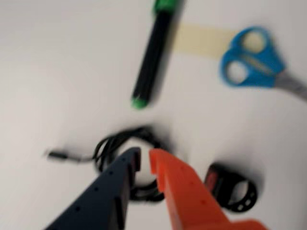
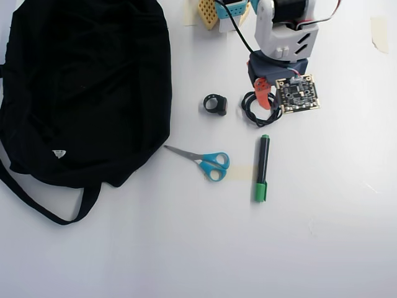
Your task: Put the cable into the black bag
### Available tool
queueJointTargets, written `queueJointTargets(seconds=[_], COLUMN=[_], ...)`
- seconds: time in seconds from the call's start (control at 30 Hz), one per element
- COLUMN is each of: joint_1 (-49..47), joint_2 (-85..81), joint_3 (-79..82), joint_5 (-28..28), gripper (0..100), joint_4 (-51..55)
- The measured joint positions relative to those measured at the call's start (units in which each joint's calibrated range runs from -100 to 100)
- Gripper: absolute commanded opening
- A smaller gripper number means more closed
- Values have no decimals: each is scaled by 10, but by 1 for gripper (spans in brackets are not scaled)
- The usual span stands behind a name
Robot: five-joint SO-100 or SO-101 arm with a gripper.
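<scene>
While overhead shows the black bag (image 2: 87, 87), wrist shows tool (image 1: 145, 160) slightly open, empty, over cable (image 1: 112, 146)

Single arm, seen from above and from its own wrist. In the overhead view the arm enters from the top edge, its white wrist housing pointing down the frame, with a bare circuit board mounted at its right side. The gripper (image 2: 263, 99) hangs below the housing, its orange finger (image 2: 263, 92) visible. In the wrist view the gripper (image 1: 144, 159) rises from the bottom edge: a dark blue finger (image 1: 111, 189) at left, an orange one at right, tips narrowly parted, nothing between them.
</scene>
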Motion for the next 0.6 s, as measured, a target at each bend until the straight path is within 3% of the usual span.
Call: queueJointTargets(seconds=[0.3,0.6], joint_1=[-71,-45], joint_2=[-1,-1], joint_3=[6,13], joint_5=[0,0], gripper=[2,2], joint_4=[70,80])
